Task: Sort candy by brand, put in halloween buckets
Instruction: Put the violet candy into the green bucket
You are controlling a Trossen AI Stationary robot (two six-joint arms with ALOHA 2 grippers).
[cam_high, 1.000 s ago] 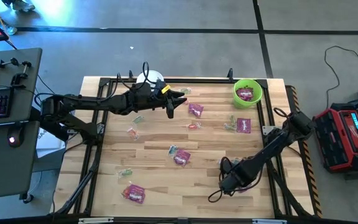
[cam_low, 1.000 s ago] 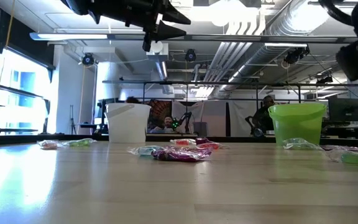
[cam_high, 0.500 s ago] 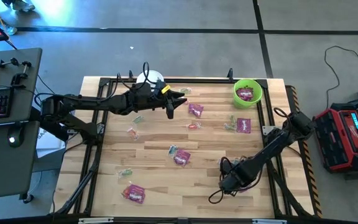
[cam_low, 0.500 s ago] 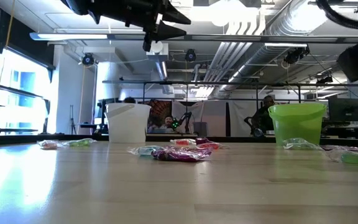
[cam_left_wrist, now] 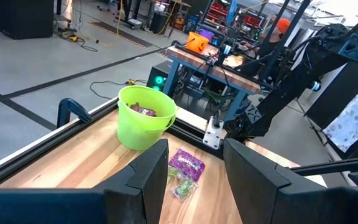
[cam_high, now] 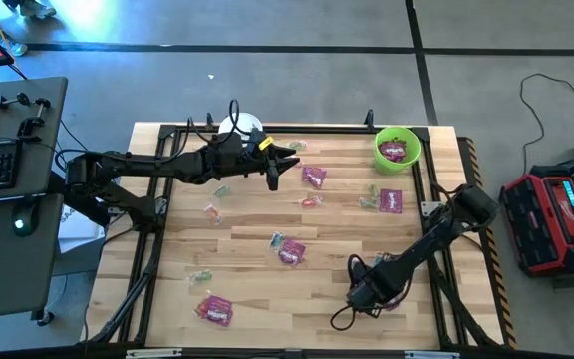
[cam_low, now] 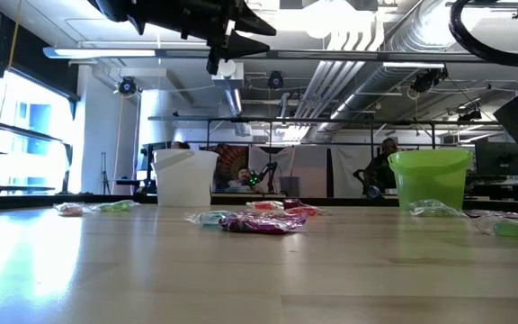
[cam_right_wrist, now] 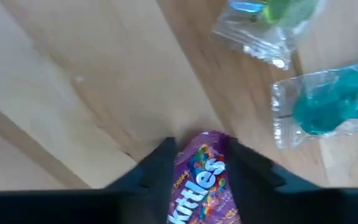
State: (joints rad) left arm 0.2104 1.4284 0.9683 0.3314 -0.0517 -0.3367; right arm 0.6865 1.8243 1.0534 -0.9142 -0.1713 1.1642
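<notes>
High view: the right gripper [cam_high: 360, 291] lies low over the wooden table [cam_high: 247, 279] at about 5 o'clock, its fingertips hidden under its own body. In the right wrist view its two dark fingers [cam_right_wrist: 157, 163] flank a purple Skittles packet [cam_right_wrist: 199, 180], whose lower end is cut off by the frame edge. The fingers are set close against the packet's sides, but whether they actually pinch it cannot be told. Just beyond lie a clear-wrapped green sweet [cam_right_wrist: 267, 22] and a clear-wrapped blue sweet [cam_right_wrist: 323, 106], both partly cropped.

The left gripper [cam_high: 275, 165] hangs above the table at about 11 o'clock, its fingers parted and empty. Behind the left arm, the white bucket [cam_high: 237, 126] is largely hidden in the high view. The lime green bucket [cam_high: 398, 149] stands at 1 o'clock with purple packets inside.

Other purple packets [cam_high: 213, 310] and small clear-wrapped sweets [cam_high: 212, 211] lie scattered over the boards, some side by side. The small sweets' colours are hard to make out from above.
</notes>
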